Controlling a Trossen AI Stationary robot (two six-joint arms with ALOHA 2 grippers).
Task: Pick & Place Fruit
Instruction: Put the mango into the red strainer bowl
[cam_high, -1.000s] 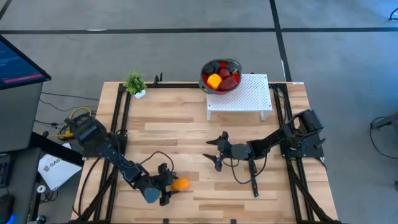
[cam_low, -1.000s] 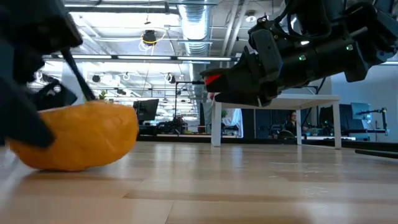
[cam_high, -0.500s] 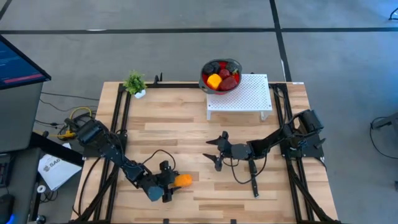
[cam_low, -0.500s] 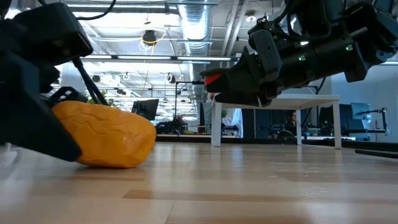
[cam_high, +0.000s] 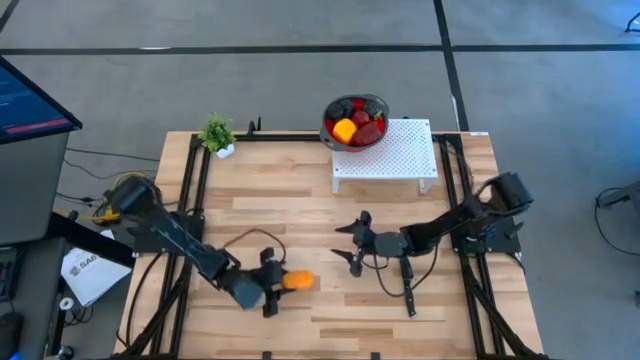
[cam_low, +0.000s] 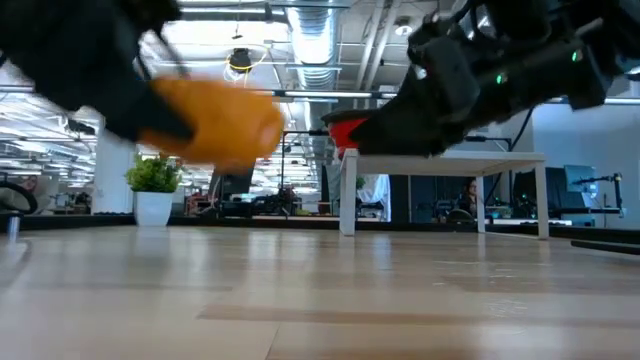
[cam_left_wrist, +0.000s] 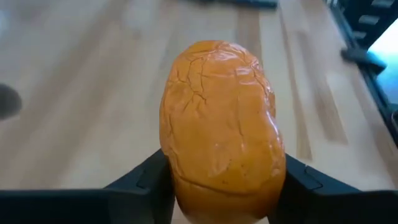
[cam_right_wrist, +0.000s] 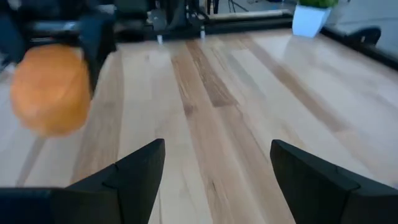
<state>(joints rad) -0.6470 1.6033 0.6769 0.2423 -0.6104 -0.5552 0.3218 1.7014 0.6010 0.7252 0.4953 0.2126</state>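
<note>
You saw the orange fruit (cam_low: 215, 120) and left gripper (cam_low: 140, 90) only as a motion-blurred smear in the low view, the fruit's base was cut off in the left wrist view, and the bowl's (cam_high: 355, 121) dark pieces were too small to tell.

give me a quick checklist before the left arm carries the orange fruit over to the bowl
1. Grip: left claw shut on the orange fruit, a finger on each side: ok.
2. Lift: fruit is off the table in the low view: ok.
3. Bowl has room: it already holds yellow and red pieces, free space: cannot tell.
4. Right claw out of the way: it hangs open mid-table, near a straight path to the bowl: not ok.
5. Knife clear of the path: ok.
</note>
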